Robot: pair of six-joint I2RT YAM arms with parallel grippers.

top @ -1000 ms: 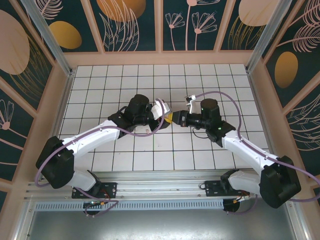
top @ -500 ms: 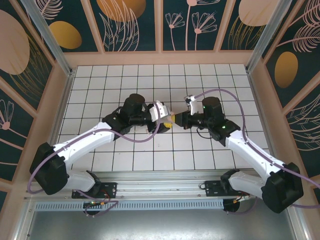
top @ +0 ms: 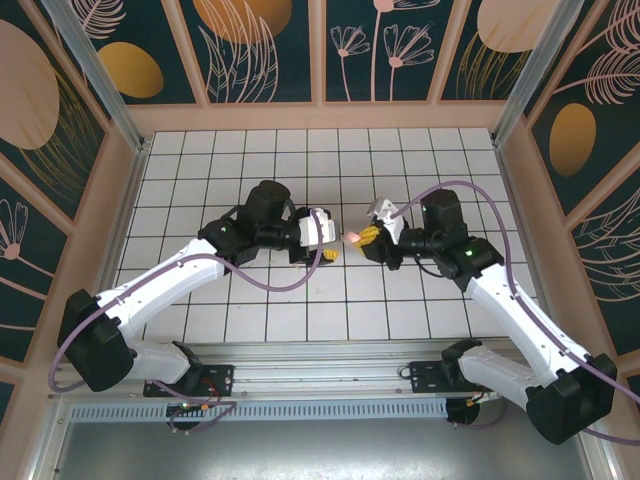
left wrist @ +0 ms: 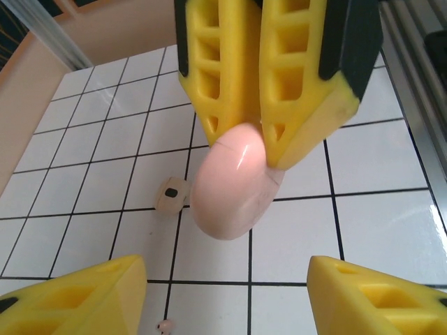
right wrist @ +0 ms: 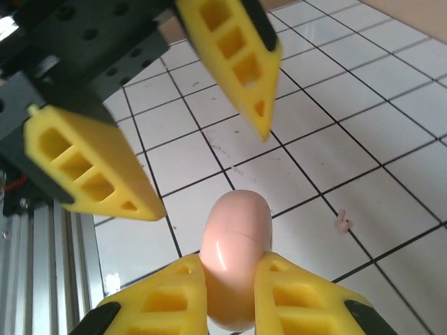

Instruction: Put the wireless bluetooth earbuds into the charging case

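A: Where is the salmon-pink, pebble-shaped plastic charging case [top: 352, 237]?

B: Off the white grid-tiled table [top: 200, 160], in the air between the arms. The right gripper [right wrist: 234, 269] is clamped on one end of it, yellow fingers pressed to both flanks.

A: Left gripper [left wrist: 227, 269]?

B: Jaws apart, holding nothing. It faces the case head-on, a finger standing to each side of the free end, not touching.

A: Axis?

B: The case's long axis runs from the right gripper straight toward the left one, rounded end leading. The lid seam is visible and looks closed. Judgement: the left arm is the one placed to take the free end, and the closing line has to straddle that axis.

A: The buds?

B: Left wrist view: one tiny cream-pink plastic earbud [left wrist: 171, 197] lies on the tile below and left of the case, with a second speck [left wrist: 165, 326] nearer the lens. Both are well clear of the case.

A: Differences between views?

B: Right wrist view gives the spread of the left jaws and a pale speck [right wrist: 342, 222] on a tile; I cannot tell which bud it is. The top view gives the head-on line-up of the two grippers; the buds are too small to pick out there.
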